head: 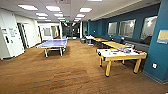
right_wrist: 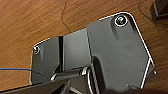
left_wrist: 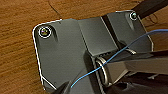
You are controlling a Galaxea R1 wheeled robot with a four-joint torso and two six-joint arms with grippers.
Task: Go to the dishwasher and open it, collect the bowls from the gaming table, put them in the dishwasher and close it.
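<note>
Brown carpet (head: 62, 75) covered the wide room, and the robot stood on it well apart from the gaming table (head: 121, 55), which sat to the right of the head view, near the teal wall (head: 160, 45). That yellow-sided table had a glossy white worktop carrying several small items, some red or orange and one bluish; whether any were bowls was too blurred to tell, so I could not count them. No dishwasher appeared anywhere in the room as seen, so I could not judge whether it had been opened.

As a judgement: the collecting step had not begun, since nothing was carried and the gaming table was not yet within reach. Loading and closing the dishwasher were left to do.

Counted, the room held one gaming table, one blue table-tennis table (head: 53, 44) further back on the left, and a row of yellow-topped tables (head: 112, 44) along the teal wall, at least two. Three windows (head: 127, 28) showed in that wall.

Both wrist views looked down on the carpet past the robot's own dark plate, and a thin blue cable (left_wrist: 120, 52) crossed the left one. Whether either hand was released or clenched, I could not tell.
</note>
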